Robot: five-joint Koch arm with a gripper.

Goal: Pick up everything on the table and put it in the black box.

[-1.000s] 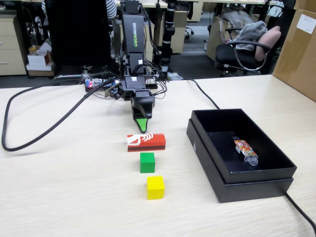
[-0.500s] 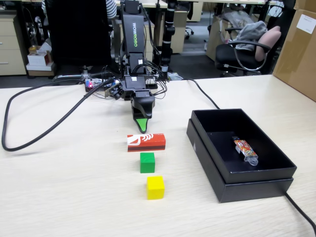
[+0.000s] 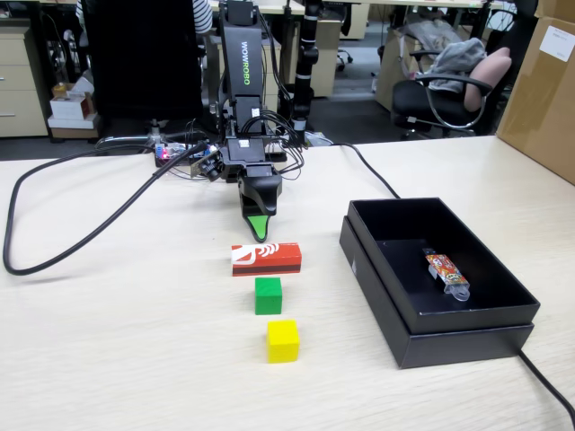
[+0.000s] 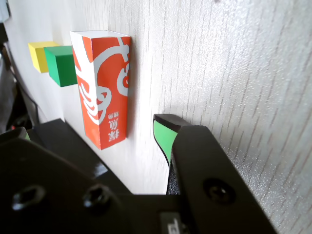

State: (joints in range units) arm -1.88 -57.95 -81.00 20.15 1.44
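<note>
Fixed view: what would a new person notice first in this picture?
Probably the row of three bright things in the table's middle: the red box, then the green cube, then the yellow cube nearest the camera. The arm's tool points down just behind the red box. At right sits the black box, holding a small orange packet.

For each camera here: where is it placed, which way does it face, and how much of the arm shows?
Fixed view: stands at the table's near edge, facing the arm head-on; whole arm, gripper, black box visible.
Wrist view: rides on the gripper, picture on its side, looking along the table; only a green-padded jaw tip and dark housing show.
Shared: red box, green cube, yellow cube.
</note>
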